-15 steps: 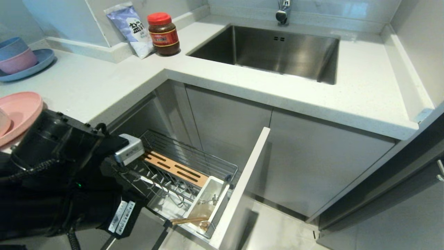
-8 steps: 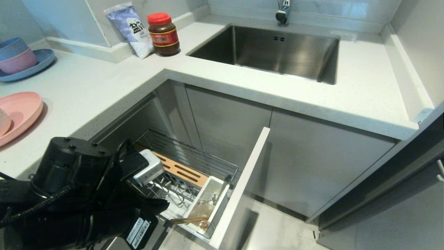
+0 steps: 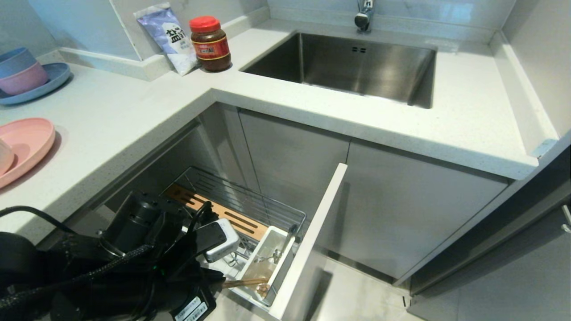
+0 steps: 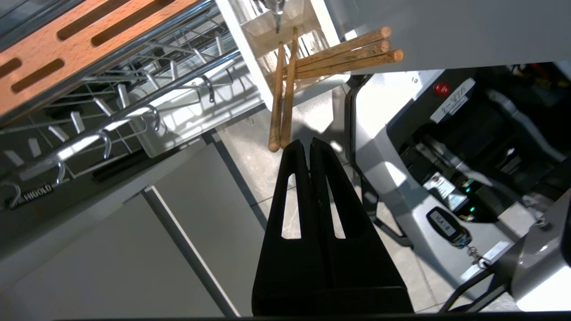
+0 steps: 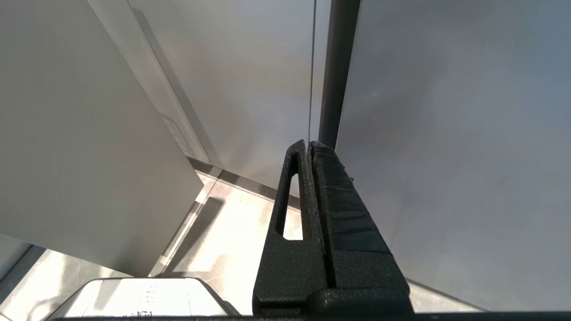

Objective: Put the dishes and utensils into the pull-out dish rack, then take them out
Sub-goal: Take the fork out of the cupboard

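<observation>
The pull-out dish rack (image 3: 285, 220) stands drawn out below the counter, its white utensil caddy (image 3: 281, 236) next to the front panel (image 3: 312, 240). Light-wood chopsticks (image 3: 243, 282) lean out of the caddy; a silver fork (image 3: 273, 256) lies in it. My left gripper (image 4: 309, 142) is shut and empty, its tips just short of the free ends of the chopsticks (image 4: 281, 93). The pink plate (image 3: 24, 142) and the edge of the cream bowl (image 3: 2, 157) sit on the counter at the far left. My right gripper (image 5: 308, 143) hangs shut beside a cabinet panel.
More wooden stick ends (image 4: 357, 49) poke sideways out of the caddy (image 4: 243, 40). The rack holds chrome prongs (image 4: 134, 107) and a slotted wooden strip (image 4: 67, 49). A blue plate with stacked bowls (image 3: 26, 76), a jar (image 3: 210, 43), a bag (image 3: 169, 38) and the sink (image 3: 357, 67) are on the counter.
My left arm has come down from counter height beside the pink plate to the front of the rack, towards the caddy. Its gripper stays shut. The right arm has not moved.
</observation>
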### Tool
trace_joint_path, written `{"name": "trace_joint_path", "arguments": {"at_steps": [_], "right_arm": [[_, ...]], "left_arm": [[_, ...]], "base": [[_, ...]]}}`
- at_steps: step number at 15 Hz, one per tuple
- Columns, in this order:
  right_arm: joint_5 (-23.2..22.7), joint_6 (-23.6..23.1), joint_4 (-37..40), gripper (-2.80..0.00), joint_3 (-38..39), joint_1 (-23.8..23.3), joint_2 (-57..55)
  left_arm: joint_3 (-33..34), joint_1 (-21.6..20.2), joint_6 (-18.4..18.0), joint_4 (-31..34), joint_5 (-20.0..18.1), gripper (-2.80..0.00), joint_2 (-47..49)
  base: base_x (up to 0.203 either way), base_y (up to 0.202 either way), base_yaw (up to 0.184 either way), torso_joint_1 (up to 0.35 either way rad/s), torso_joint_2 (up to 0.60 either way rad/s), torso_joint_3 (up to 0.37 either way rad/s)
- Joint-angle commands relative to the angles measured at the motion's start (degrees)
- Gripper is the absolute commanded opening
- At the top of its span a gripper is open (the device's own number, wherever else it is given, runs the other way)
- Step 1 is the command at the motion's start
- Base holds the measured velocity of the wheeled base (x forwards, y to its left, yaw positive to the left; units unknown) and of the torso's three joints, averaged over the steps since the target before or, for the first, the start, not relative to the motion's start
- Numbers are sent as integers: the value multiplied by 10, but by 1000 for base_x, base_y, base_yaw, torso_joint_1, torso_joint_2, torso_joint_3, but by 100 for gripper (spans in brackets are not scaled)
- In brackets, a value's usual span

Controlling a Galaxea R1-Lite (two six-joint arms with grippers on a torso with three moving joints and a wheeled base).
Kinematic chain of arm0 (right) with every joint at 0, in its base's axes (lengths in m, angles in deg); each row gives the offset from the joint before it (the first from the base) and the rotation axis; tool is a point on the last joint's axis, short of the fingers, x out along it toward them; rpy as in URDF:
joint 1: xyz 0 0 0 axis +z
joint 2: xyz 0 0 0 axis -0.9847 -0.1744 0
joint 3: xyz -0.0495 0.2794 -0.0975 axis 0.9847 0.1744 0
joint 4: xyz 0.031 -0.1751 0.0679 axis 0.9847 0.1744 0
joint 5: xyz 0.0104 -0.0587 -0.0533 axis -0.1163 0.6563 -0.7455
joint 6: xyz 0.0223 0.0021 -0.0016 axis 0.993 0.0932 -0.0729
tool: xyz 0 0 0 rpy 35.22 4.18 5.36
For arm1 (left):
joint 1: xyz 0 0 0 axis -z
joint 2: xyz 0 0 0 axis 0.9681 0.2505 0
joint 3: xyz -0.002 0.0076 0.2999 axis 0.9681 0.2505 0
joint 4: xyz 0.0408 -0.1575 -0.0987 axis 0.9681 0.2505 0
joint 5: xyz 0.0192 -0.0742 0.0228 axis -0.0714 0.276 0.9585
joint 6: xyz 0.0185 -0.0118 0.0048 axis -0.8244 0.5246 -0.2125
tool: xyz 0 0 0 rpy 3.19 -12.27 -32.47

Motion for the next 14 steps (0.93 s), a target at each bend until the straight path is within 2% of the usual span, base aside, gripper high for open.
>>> {"name": "trace_joint_path", "arguments": {"at_steps": [1, 2, 3, 11, 14], "right_arm": [[0, 0, 0, -280, 1, 0, 2], [0, 0, 0, -280, 1, 0, 1], [0, 0, 0, -280, 1, 0, 1], [0, 0, 0, -280, 0, 0, 1], [0, 0, 0, -280, 1, 0, 2]], "left_arm": [[1, 2, -3, -4, 0, -280, 25], [2, 3, -3, -13, 0, -280, 33], [3, 3, -3, -21, 0, 0, 40], [-23, 4, -25, -40, 0, 0, 108], [-23, 3, -26, -85, 0, 0, 143]], "base": [[0, 0, 0, 0, 0, 0], [0, 0, 0, 0, 0, 0], [0, 0, 0, 0, 0, 0], [0, 0, 0, 0, 0, 0], [0, 0, 0, 0, 0, 0]]}}
